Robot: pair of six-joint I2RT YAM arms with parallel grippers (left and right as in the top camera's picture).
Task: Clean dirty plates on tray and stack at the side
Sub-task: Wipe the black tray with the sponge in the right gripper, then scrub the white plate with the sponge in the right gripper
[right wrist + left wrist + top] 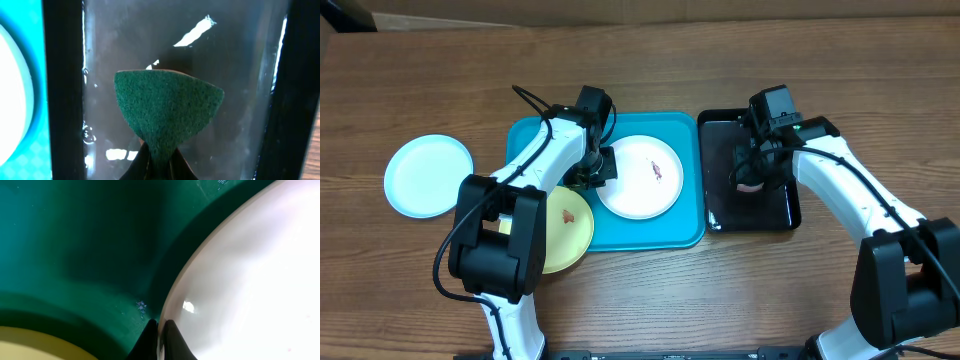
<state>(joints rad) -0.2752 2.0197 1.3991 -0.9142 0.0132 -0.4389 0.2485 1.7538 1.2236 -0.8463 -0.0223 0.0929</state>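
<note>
Wooden bench [420, 290]: turquoise tray [660, 232] holds white plate [640, 178], left tool [159, 330] pinching its rim; yellow-green plate [570, 230] overlaps tray's edge; mint-blue plate [428, 176] apart on bench; right tool [159, 156] clamps green sponge [167, 112] over black tray [720, 215].

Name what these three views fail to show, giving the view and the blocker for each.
1. Yellow-green plate: overhead, the left arm covers its left part; the left wrist view cuts it at the bottom edge.
2. Green sponge: overhead, the right arm largely hides it.
3. Left pincer on the white plate: overhead, the wrist covers the grip.
4. Right pincer: right wrist view, the bottom edge cuts off all but its fingertips.
</note>
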